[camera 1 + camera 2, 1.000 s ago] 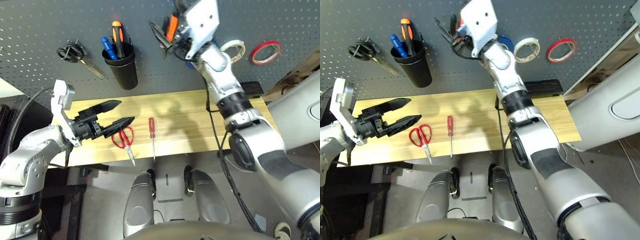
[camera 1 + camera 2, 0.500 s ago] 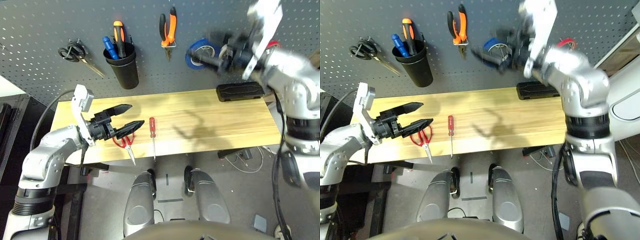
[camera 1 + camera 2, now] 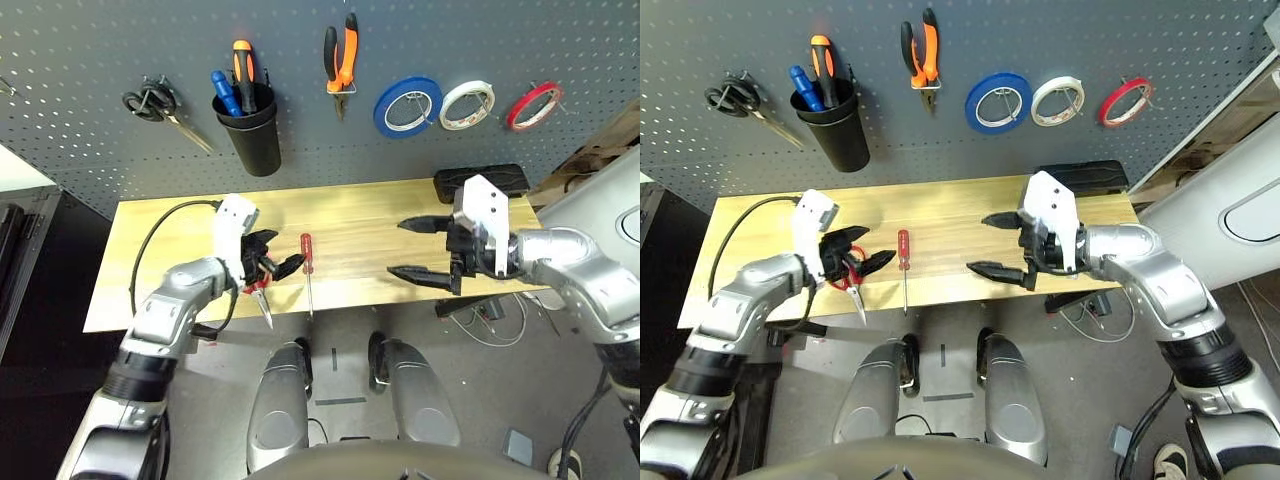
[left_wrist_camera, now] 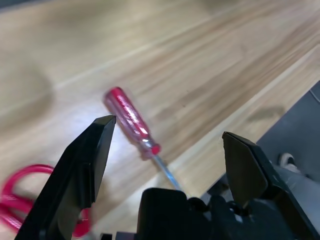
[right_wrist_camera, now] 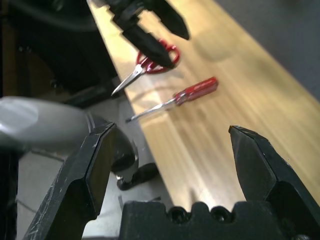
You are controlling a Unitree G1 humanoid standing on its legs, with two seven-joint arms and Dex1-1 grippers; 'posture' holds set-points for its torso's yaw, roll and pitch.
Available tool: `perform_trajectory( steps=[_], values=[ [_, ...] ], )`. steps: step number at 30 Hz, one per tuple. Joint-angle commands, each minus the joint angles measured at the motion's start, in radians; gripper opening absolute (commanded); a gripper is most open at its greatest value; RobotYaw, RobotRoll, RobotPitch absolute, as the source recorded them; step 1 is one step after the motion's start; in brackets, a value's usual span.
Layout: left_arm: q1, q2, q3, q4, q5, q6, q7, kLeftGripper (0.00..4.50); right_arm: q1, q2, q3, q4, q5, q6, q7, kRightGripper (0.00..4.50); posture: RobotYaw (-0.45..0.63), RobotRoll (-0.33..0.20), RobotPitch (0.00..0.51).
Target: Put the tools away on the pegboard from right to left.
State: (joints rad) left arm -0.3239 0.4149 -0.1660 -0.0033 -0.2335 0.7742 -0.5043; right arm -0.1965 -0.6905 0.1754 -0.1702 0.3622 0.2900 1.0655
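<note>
Right tool [image 3: 395,248]: has come down from the pegboard [image 3: 190,45] to above the counter [image 3: 350,215]; we hold it open, empty.
Left tool [image 3: 289,250]: has moved nearer the screwdriver [image 3: 306,252]; also open, empty.
Screwdriver: lies on the counter, beside the red-handled scissors [image 5: 139,73].
Pliers [image 3: 347,68], red tape ring [image 3: 514,114]: hang on the pegboard.
Risk: closing off-centre, we could roll the slim screwdriver or knock the scissors.
Writing: we can read none.
</note>
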Motion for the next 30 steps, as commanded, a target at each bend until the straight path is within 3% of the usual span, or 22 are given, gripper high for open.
perform_trajectory(
  steps=[1,7,12,17,24,27,30],
  values=[
    [-0.027,-0.049,-0.023,0.080,0.041,0.068,0.063,4.50,0.028,0.013,0.000,0.060,-0.029,-0.104,0.033,4.49,-0.12,0.000,0.213],
    [-0.081,-0.161,0.006,0.223,0.083,0.107,0.189,4.50,0.045,0.022,0.003,0.151,-0.066,-0.237,0.067,4.49,-0.14,0.000,0.223],
    [-0.120,-0.209,-0.007,0.348,0.137,0.029,0.237,4.50,0.063,0.020,-0.002,0.180,-0.054,-0.319,0.122,4.49,-0.14,0.000,0.238],
    [-0.155,-0.241,0.010,0.458,0.157,-0.021,0.258,4.50,0.069,-0.009,-0.004,0.173,-0.019,-0.219,0.166,4.49,-0.15,0.000,0.252],
    [-0.175,-0.284,0.027,0.578,0.170,-0.074,0.277,4.50,0.077,-0.002,-0.017,0.174,-0.022,-0.252,0.170,4.49,-0.16,0.000,0.253],
    [-0.172,-0.297,0.040,0.591,0.170,-0.078,0.283,3.85,0.072,-0.008,-0.008,0.191,-0.063,-0.268,0.152,4.50,-0.15,0.000,0.255],
    [-0.166,-0.301,0.048,0.574,0.167,-0.085,0.278,2.78,0.063,-0.004,-0.008,0.206,-0.074,-0.278,0.152,4.50,-0.15,0.000,0.254]
  ],
)
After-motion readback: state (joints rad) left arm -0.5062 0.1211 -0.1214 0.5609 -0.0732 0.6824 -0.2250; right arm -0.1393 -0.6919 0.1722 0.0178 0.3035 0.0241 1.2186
